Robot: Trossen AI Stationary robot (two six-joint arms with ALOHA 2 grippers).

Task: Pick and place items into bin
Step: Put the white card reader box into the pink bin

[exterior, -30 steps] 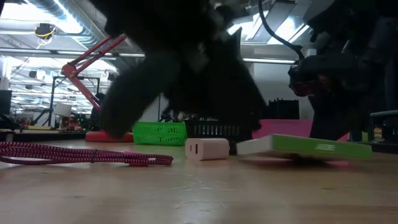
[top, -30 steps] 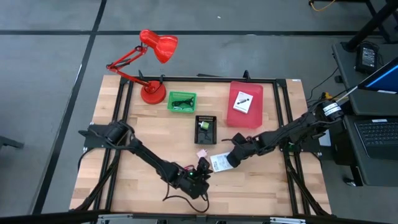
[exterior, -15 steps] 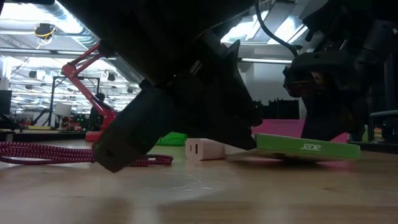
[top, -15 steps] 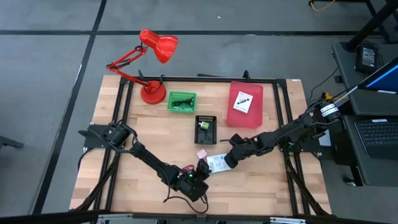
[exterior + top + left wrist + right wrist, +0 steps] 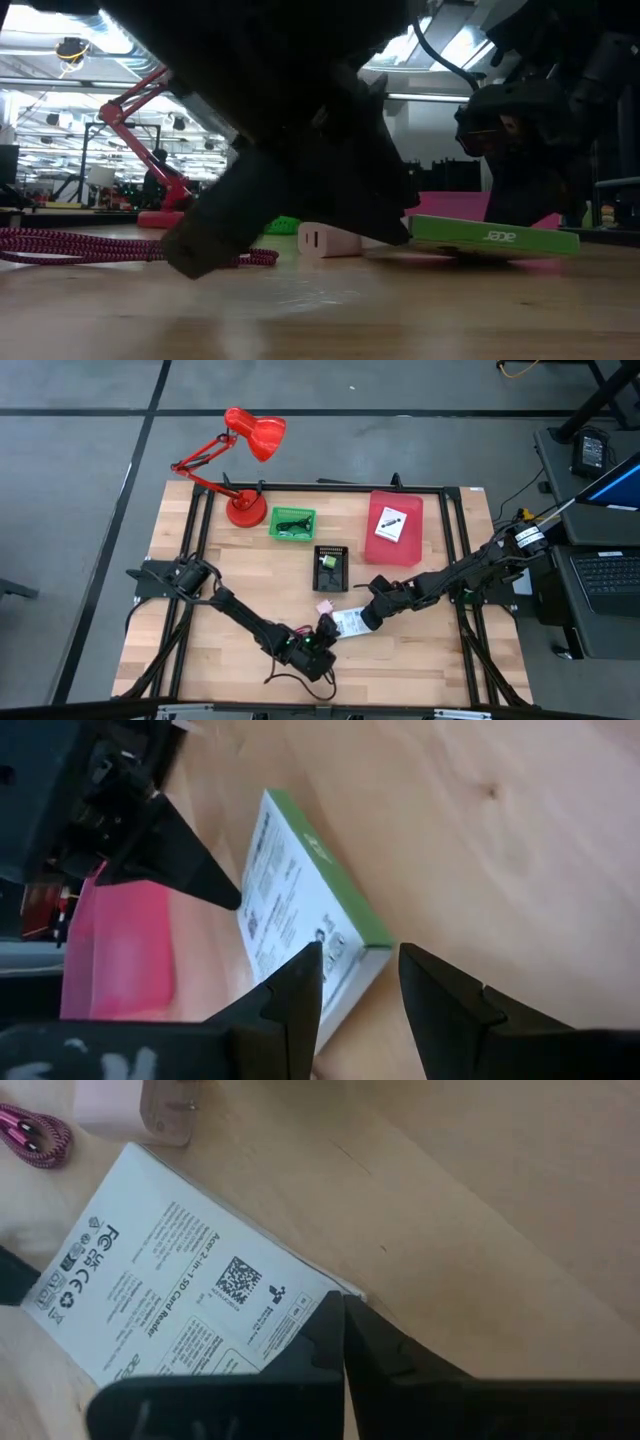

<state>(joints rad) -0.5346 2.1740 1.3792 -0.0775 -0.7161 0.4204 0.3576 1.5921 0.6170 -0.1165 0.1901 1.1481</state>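
White packet (image 5: 190, 1305) partly behind right gripper (image 5: 343, 1342)

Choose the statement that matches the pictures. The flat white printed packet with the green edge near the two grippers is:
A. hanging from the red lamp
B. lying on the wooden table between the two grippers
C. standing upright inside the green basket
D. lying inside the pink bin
B: in the high view the packet lies on the wooden table, with the left gripper at one end and the right gripper at the other, well short of the pink bin.
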